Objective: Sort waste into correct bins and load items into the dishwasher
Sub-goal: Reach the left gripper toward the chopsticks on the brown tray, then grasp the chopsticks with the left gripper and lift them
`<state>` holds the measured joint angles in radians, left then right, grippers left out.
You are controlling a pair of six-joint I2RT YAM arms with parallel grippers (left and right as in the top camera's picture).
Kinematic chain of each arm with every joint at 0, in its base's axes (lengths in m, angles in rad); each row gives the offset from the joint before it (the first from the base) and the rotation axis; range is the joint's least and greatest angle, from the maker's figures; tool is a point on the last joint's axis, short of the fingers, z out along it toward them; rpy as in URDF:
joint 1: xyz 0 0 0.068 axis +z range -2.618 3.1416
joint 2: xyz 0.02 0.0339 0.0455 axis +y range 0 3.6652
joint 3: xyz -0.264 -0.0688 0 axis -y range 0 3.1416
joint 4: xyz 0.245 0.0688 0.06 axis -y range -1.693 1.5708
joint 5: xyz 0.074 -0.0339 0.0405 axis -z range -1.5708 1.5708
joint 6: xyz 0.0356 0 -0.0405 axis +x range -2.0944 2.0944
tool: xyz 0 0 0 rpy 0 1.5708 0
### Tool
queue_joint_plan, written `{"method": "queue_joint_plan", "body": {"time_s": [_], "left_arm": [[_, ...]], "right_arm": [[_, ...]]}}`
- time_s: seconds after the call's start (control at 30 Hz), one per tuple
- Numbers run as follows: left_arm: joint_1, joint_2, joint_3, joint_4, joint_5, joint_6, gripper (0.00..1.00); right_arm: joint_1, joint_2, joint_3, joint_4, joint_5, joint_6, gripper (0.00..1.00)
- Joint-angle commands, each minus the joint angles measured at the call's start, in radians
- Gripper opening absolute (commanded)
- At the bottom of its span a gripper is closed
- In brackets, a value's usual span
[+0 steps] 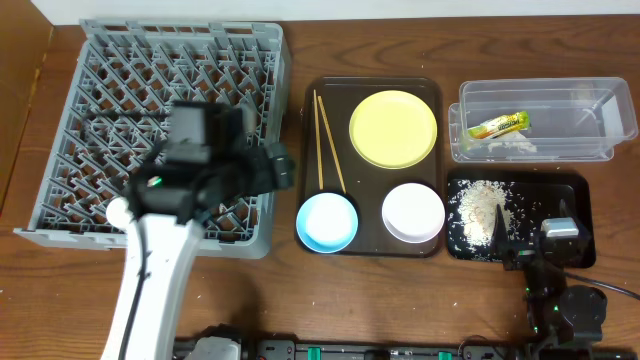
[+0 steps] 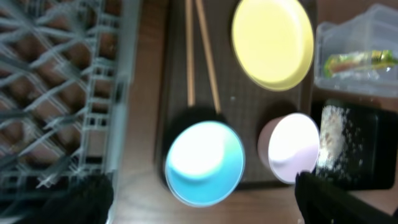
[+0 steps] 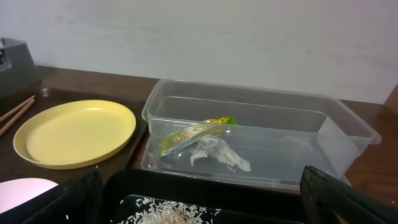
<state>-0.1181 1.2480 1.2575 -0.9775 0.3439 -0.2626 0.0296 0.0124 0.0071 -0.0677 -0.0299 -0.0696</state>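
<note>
The grey dish rack (image 1: 100, 120) stands at the left. My left gripper (image 1: 278, 167) hangs open and empty over its right edge; in the left wrist view (image 2: 202, 190) it is above the light-blue bowl (image 2: 205, 162). The yellow plate (image 1: 393, 128), two chopsticks (image 1: 328, 145), the blue bowl (image 1: 327, 221) and the white bowl (image 1: 413, 212) lie on the brown tray (image 1: 375, 90). The clear tub (image 1: 590, 120) holds the yellow-green wrapper (image 1: 497, 126) and the tissue (image 3: 214, 152). The black tray (image 1: 575, 195) holds whitish crumbs (image 1: 482, 210). My right gripper (image 3: 202, 199) is open and empty over its front edge.
Bare wooden tabletop lies between the rack and the brown tray and along the front edge. The right arm's base (image 1: 570, 310) sits at the front right. The left arm (image 1: 150, 280) reaches in from the front left across the rack's front corner.
</note>
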Motion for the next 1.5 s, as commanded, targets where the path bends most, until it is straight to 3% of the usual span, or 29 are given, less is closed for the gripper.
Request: {"method": "queue_joint_plan", "body": {"time_s": [0.0,0.13,0.23,0.43,0.73,0.77,0.97,1.17,1.27,1.47], "left_arm": [[-0.127,0.137,0.019,0.041,-0.116,-0.050,0.92],[-0.245,0.298,0.069,0.124,-0.283,-0.048,0.92],[-0.286,0.410,0.103,0.201,-0.359,-0.046,0.81],[-0.297,0.611,0.114,0.371,-0.360,-0.066,0.72],[-0.298,0.787,0.114,0.460,-0.358,-0.111,0.52],[-0.298,0.798,0.114,0.461,-0.354,-0.116,0.51],[-0.298,0.846,0.113,0.467,-0.326,-0.138,0.23],[-0.307,0.851,0.109,0.467,-0.325,-0.143,0.21],[-0.312,0.850,0.110,0.456,-0.316,-0.143,0.08],[-0.304,0.781,0.135,0.417,-0.274,-0.142,0.07]], "right_arm": [[-0.010,-0.004,-0.002,-0.004,-0.004,0.013,0.99],[-0.010,-0.004,-0.002,-0.004,-0.004,0.013,0.99],[-0.010,-0.004,-0.002,-0.004,-0.004,0.013,0.99],[-0.010,-0.004,-0.002,-0.004,-0.004,0.013,0.99],[-0.010,-0.004,-0.002,-0.004,-0.004,0.013,0.99],[-0.010,-0.004,-0.002,-0.004,-0.004,0.013,0.99],[-0.010,-0.004,-0.002,-0.004,-0.004,0.013,0.99],[-0.010,-0.004,-0.002,-0.004,-0.004,0.013,0.99],[-0.010,-0.004,-0.002,-0.004,-0.004,0.013,0.99],[-0.010,-0.004,-0.002,-0.004,-0.004,0.013,0.99]]}}
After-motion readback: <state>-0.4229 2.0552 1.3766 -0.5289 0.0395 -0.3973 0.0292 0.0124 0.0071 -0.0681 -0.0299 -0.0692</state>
